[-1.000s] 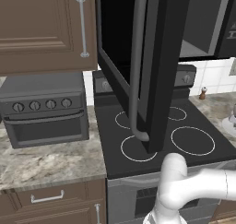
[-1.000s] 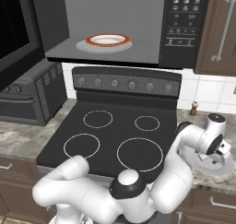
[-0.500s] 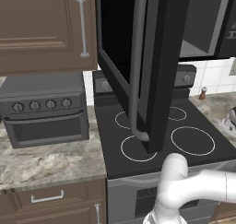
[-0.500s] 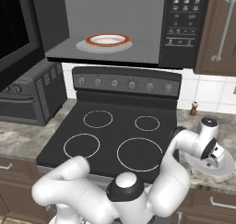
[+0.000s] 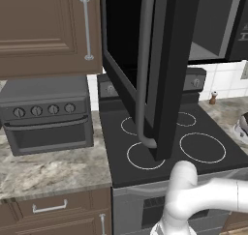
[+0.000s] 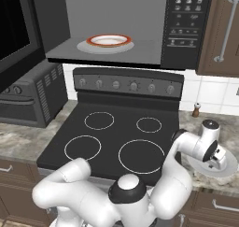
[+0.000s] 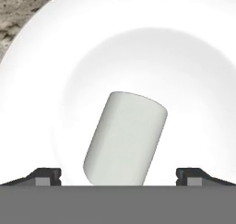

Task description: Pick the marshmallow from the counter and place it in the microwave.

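Note:
The marshmallow (image 7: pixel 126 138), a white cylinder, lies tilted on its side in a white plate (image 7: pixel 193 57). My gripper (image 7: pixel 119 176) is open just above it, one fingertip (image 7: pixel 44 174) on each side and neither touching it. In the right base view the gripper (image 6: pixel 219 159) points down onto the plate (image 6: pixel 229 169), which rests on the counter (image 6: pixel 205 128) right of the stove. The microwave (image 6: pixel 186 25) hangs above the stove with its door (image 6: pixel 14 34) swung wide open. A red-rimmed dish (image 6: pixel 109 40) sits on its grey floor.
The black stovetop (image 6: pixel 116 132) lies between the two counter stretches. A grey toaster oven (image 6: pixel 28 100) stands on the left counter (image 5: pixel 48 168). The open door (image 5: pixel 164 60) with its long handle (image 5: pixel 143 84) juts out over the stove. A small shaker (image 6: pixel 196 110) stands by the tiled wall.
The hand has come down a little closer onto the plate at the right. Its fingers have stayed wide apart.

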Motion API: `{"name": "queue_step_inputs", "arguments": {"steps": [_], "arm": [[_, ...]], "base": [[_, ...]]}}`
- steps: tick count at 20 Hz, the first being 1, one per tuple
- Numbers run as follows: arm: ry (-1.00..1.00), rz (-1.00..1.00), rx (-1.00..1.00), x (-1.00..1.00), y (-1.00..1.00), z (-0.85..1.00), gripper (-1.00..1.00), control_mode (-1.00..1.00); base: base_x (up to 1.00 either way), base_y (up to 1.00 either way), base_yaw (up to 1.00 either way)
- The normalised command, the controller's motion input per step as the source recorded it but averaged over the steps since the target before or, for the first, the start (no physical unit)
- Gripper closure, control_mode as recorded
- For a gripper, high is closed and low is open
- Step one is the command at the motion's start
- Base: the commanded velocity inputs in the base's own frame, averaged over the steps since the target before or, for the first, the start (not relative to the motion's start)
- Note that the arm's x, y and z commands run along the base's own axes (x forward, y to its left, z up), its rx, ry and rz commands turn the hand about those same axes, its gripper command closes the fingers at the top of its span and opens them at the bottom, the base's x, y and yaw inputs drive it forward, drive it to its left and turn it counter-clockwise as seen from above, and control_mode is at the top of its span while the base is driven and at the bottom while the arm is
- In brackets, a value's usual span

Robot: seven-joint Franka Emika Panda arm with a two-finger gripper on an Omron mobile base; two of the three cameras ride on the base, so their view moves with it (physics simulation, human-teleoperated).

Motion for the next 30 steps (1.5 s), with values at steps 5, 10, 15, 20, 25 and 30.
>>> {"name": "queue_step_inputs", "arguments": {"steps": [5, 10, 15, 20, 25, 30], "arm": [[0.00, 0.00, 0.00, 0.10, 0.00, 0.00, -1.00, -1.00], [0.00, 0.00, 0.00, 0.23, 0.00, 0.00, -1.00, -1.00], [0.00, 0.00, 0.00, 0.24, 0.00, 0.00, -1.00, -1.00], [0.00, 0.00, 0.00, 0.06, 0.00, -0.05, 1.00, -1.00], [0.00, 0.01, -0.01, 0.05, 0.00, -0.14, 1.00, -1.00], [-0.07, 0.09, -0.02, -0.01, -0.06, -0.14, 1.00, -1.00]], "base": [[0.00, 0.00, 0.00], [0.00, 0.00, 0.00], [0.00, 0.00, 0.00], [0.00, 0.00, 0.00], [0.00, 0.00, 0.00], [0.00, 0.00, 0.00]]}}
